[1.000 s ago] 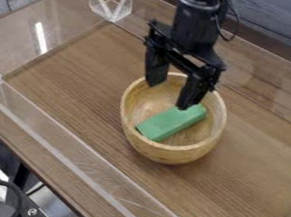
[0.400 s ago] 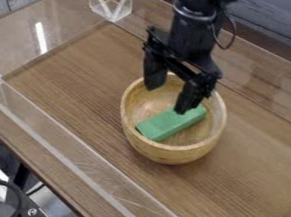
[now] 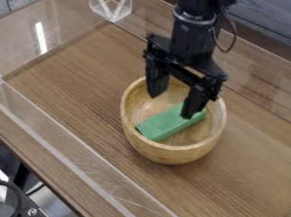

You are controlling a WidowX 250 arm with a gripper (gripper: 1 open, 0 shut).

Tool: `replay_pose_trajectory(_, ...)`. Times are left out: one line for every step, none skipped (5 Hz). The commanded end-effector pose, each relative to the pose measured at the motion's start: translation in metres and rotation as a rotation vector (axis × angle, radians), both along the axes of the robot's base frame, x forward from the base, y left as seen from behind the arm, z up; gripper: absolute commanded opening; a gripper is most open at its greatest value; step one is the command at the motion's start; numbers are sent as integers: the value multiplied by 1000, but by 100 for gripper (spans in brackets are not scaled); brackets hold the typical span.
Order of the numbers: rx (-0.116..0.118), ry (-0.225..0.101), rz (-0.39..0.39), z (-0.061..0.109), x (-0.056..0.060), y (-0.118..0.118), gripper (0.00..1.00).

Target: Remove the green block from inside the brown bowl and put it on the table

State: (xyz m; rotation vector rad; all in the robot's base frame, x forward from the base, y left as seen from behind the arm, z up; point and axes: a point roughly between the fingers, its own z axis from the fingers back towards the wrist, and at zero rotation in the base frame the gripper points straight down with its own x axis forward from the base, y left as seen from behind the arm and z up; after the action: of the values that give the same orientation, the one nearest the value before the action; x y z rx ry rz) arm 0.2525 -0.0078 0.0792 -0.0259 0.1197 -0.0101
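The brown bowl (image 3: 137, 137) stands on the table (image 3: 72, 76), a little right of centre. Inside it the green block (image 3: 167, 124) lies slanted, leaning up the bowl's right inner wall. My black gripper (image 3: 174, 96) hangs straight down over the bowl, open wide. Its left finger dips near the bowl's back rim and its right finger (image 3: 199, 99) sits by the block's upper end. Nothing is held. The block's upper end is partly hidden behind that right finger.
Low clear acrylic walls (image 3: 50, 138) edge the tabletop on all sides. A clear acrylic corner piece (image 3: 111, 2) stands at the back left. Bare wood surrounds the bowl on the left and front.
The gripper has rolled slightly about its vertical axis and stays open above the bowl. The block and the bowl have not moved.
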Motion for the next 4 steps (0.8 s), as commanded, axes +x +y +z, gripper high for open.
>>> replay_pose_trajectory(42, -5, 48, 19, 5, 5, 100)
replay_pose_trajectory(76, 27, 84, 24, 5, 6, 100)
replay_pose_trajectory(77, 30, 85, 16, 7, 6, 100)
replay_pose_trajectory(80, 31, 87, 8, 9, 6, 100)
